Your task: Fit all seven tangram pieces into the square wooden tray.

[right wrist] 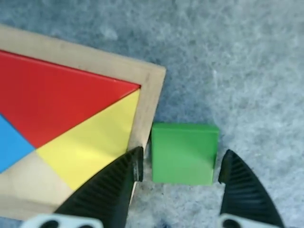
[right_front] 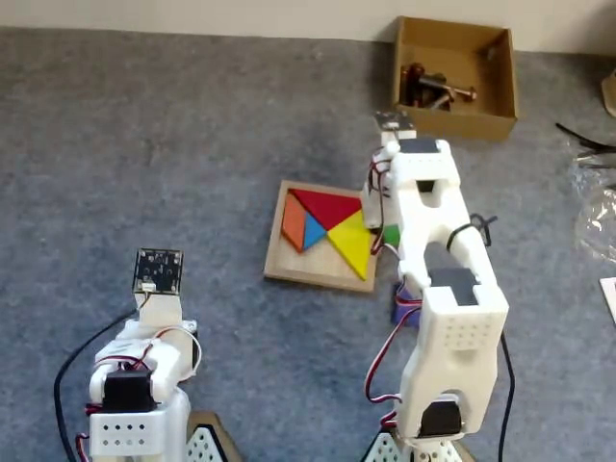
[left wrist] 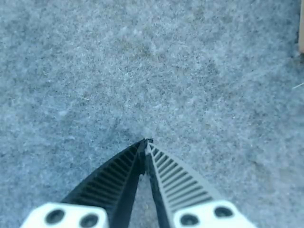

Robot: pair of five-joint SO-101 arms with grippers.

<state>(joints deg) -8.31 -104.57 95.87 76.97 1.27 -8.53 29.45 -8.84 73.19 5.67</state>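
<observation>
The square wooden tray [right_front: 276,267] lies mid-table holding a red triangle [right_front: 327,206], a yellow triangle [right_front: 354,244], a blue piece [right_front: 313,233] and an orange piece [right_front: 293,228]. In the right wrist view the tray's rim [right wrist: 151,97] frames the red [right wrist: 57,95] and yellow [right wrist: 90,147] triangles. A green square piece [right wrist: 184,152] rests on the carpet just outside that rim, also seen as green [right_front: 392,234] beside the arm. My right gripper [right wrist: 183,164] is open, its fingers on either side of the green square. My left gripper [left wrist: 146,142] is shut over bare carpet at the near left.
A cardboard box [right_front: 500,120] with metal parts sits at the back right. Clear plastic and cables [right_front: 592,192] lie at the right edge. A purple piece [right_front: 404,310] peeks out under the right arm. Grey carpet [right_front: 144,144] covers the table.
</observation>
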